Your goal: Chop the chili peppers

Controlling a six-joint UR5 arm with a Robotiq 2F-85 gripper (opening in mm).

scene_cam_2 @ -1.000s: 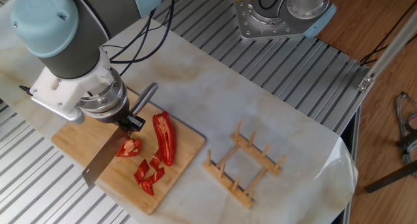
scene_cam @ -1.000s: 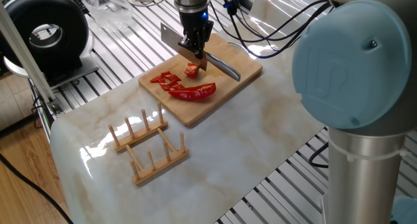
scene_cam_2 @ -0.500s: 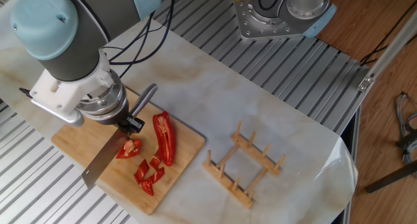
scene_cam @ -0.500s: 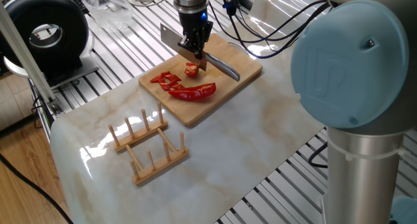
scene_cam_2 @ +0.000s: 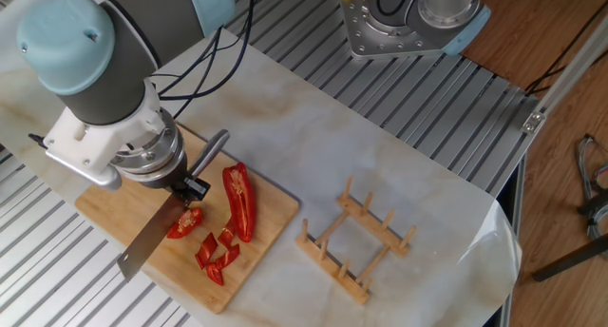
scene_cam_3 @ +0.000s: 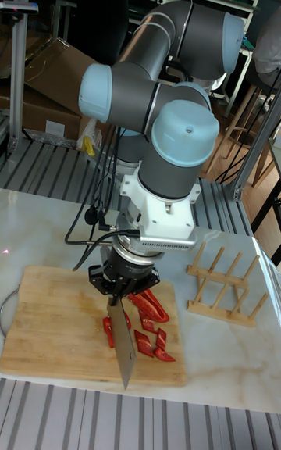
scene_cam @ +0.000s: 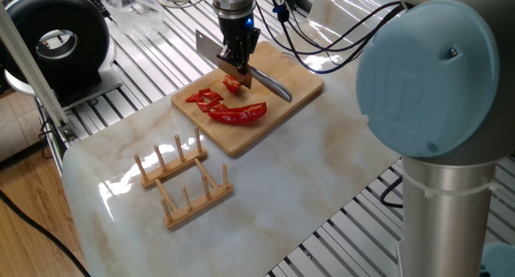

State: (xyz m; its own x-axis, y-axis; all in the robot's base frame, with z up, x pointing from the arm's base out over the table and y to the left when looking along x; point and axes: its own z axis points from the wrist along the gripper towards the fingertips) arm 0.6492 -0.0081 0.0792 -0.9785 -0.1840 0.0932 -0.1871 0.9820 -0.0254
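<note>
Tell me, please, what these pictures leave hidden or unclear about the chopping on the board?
- Gripper fingers: in every view they cover the part of the knife they hold.
- Blade edge against the pepper piece: too small to tell touching from apart.
- Chili peppers: in the tall fixed view the blade hides part of them.
- Count of cut bits: too small.

My tool (scene_cam: 238,58) is dark matt plastic or metal, closed around a knife (scene_cam_2: 152,240) with a dull grey steel blade and a smooth silvery handle. The chili peppers (scene_cam: 229,108) are glossy red on a pale, matt wooden cutting board (scene_cam: 302,88). My bench (scene_cam: 273,188) looks like polished marble, glaring under the light; the rack (scene_cam: 181,180) is bare light wood.
</note>
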